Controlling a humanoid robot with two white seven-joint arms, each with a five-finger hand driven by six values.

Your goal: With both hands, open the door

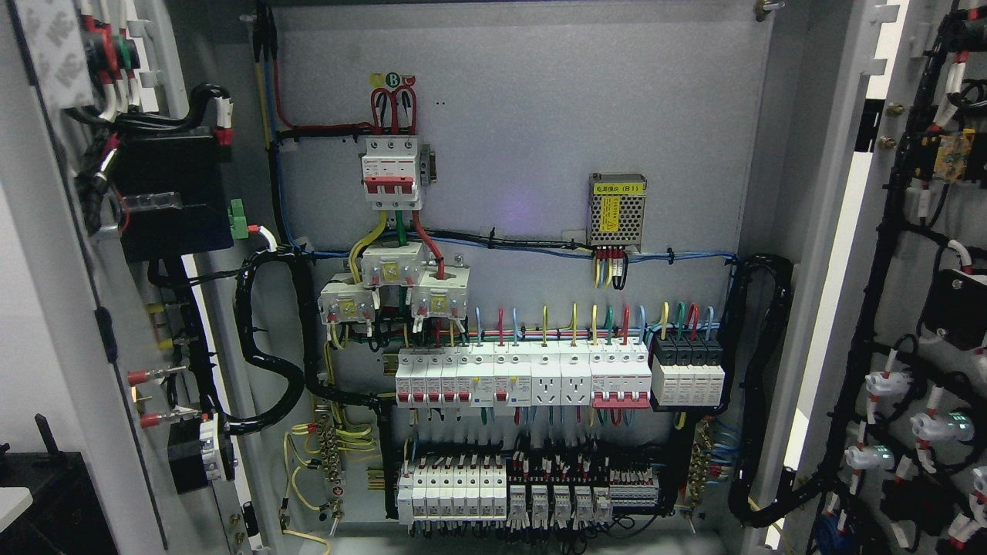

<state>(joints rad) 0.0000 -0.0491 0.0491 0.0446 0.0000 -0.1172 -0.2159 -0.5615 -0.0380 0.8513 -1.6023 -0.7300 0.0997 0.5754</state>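
Both doors of the grey electrical cabinet stand swung wide open. The left door (69, 308) shows its inner side at the picture's left, carrying a black box and wiring. The right door (925, 308) shows its inner side at the right, with black cable looms and white lamp backs. Between them the cabinet's back panel (524, 116) is fully exposed. Neither of my hands nor any arm appears in the head view.
On the back panel sit a red-and-white main breaker (393, 171), a small meshed power supply (616, 210), rows of white breakers (524, 378) and lower terminal rows (509, 493). A dark object (46, 501) stands at the lower left outside the cabinet.
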